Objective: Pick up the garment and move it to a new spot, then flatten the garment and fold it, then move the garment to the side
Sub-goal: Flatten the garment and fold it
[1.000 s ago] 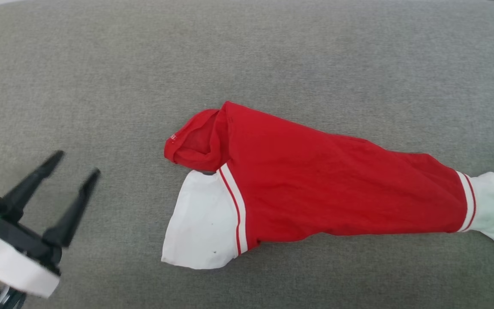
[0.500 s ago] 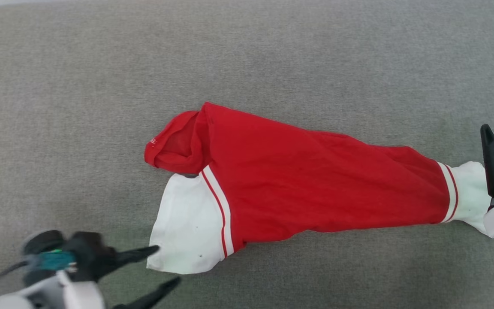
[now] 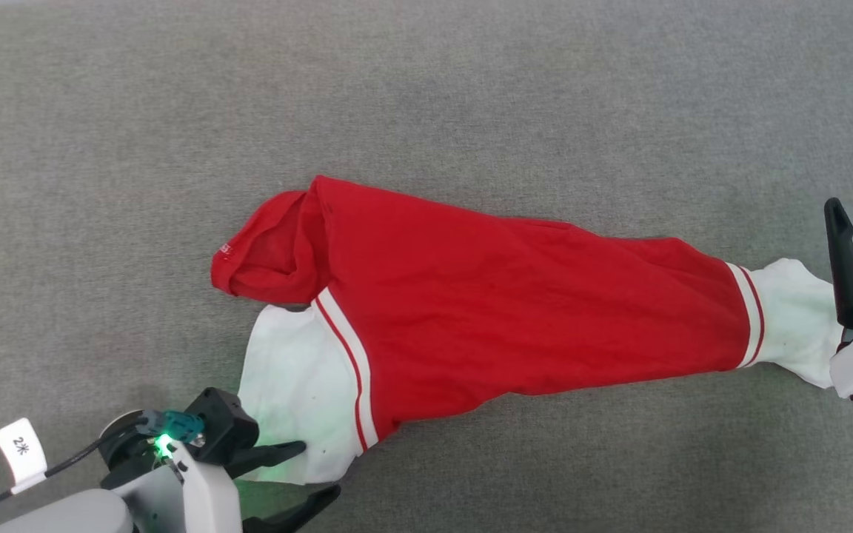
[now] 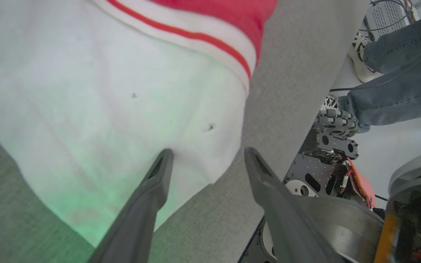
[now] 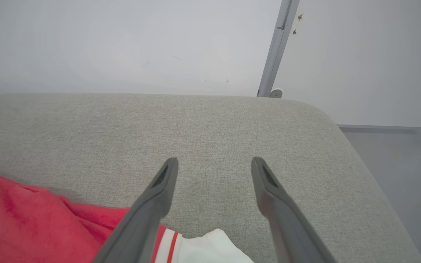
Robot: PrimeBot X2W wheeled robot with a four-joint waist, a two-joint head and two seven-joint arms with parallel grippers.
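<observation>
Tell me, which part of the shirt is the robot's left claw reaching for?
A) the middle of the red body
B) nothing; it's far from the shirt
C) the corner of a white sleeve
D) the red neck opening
C: the left claw is open at the corner of the white sleeve of the garment, one finger over the cloth, the other over the grey surface beside it.

Garment (image 3: 515, 318) lengthwise on padded surface (image 3: 426, 89)

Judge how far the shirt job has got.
Done: seemingly nothing; the garment lies bunched, unflattened, on the cushion. In hand: left gripper open, straddling the edge of one white sleeve; right gripper open at the other sleeve. Left: grasp, move, flatten, fold, set aside.
</observation>
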